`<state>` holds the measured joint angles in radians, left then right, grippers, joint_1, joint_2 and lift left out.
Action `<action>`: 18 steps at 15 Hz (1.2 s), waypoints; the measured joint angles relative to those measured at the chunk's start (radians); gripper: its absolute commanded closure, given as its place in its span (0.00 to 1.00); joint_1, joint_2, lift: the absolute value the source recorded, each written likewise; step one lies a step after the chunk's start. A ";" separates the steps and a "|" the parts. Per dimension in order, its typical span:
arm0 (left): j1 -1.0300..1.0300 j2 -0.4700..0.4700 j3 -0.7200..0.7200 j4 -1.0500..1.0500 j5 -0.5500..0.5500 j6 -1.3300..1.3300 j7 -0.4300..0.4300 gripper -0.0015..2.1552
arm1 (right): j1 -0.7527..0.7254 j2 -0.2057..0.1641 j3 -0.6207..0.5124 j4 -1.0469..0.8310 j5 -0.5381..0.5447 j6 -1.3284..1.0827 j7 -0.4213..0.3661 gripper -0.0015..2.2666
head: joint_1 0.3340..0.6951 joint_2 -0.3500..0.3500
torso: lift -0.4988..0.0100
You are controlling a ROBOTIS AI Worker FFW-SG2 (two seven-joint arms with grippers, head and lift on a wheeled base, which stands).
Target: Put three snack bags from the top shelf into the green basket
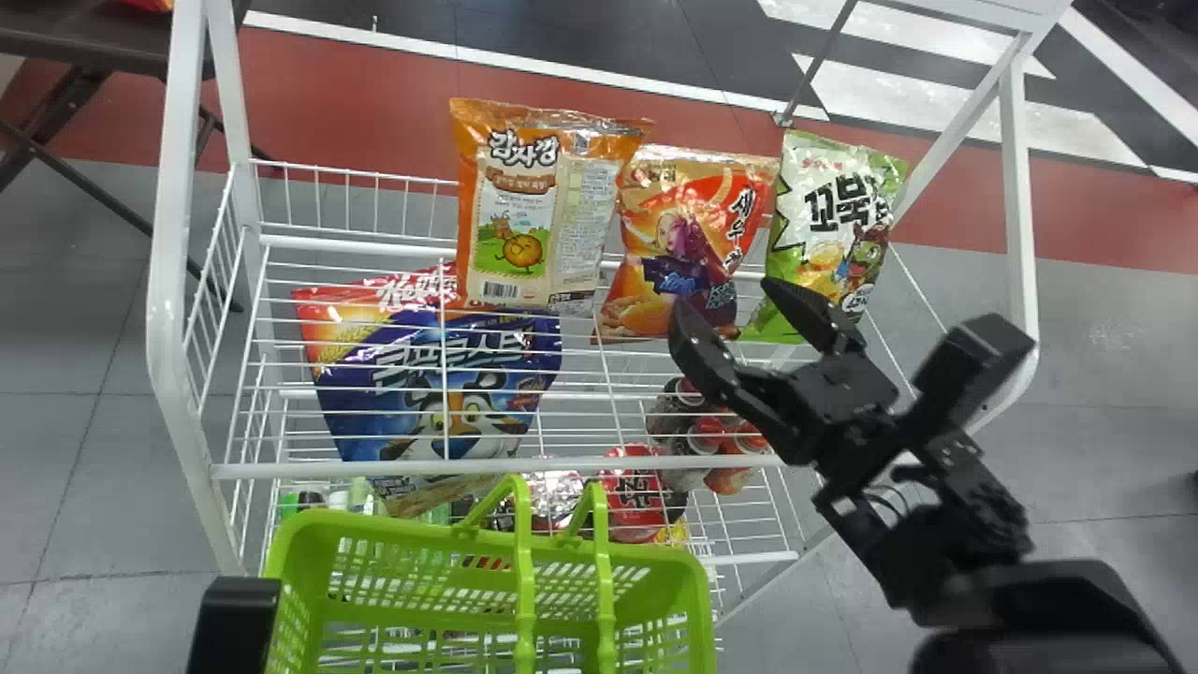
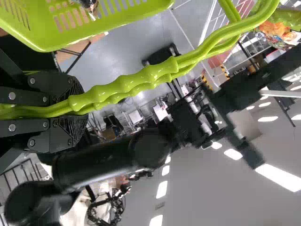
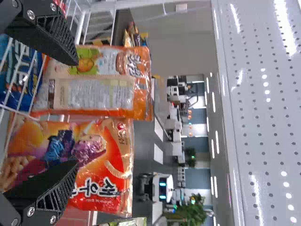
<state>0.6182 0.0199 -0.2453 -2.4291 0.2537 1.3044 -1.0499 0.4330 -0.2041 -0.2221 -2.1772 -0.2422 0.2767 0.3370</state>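
Head view: our R gripper (image 1: pixel 735 307) is open nr top shelf (image 1: pixel 328 470) back R corner; orange bags (image 1: pixel 693 239) overlap, so we cd pinch 2. L gripper (image 2: pixel 79 107) clamps basket handles (image 2: pixel 136 84).

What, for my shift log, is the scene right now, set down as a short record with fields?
Top shelf: three snack bags, upright in a row
Left bag: orange and cream
Middle bag: orange-red
Right bag: green and white
Below the shelf wires: blue and red bag
Green basket: in front of the rack
Left gripper: shut on the basket handles
Right gripper: open, holding nothing, near the middle and right bags
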 measured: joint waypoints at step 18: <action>-0.009 0.010 -0.005 -0.004 -0.004 0.026 -0.001 0.78 | -0.266 -0.040 0.094 0.268 0.110 0.135 -0.172 0.99 | 1.00 0.00 | 0.89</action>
<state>0.6090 0.0296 -0.2499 -2.4328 0.2501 1.3308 -1.0508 0.1668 -0.2438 -0.1283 -1.9091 -0.1319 0.4119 0.1654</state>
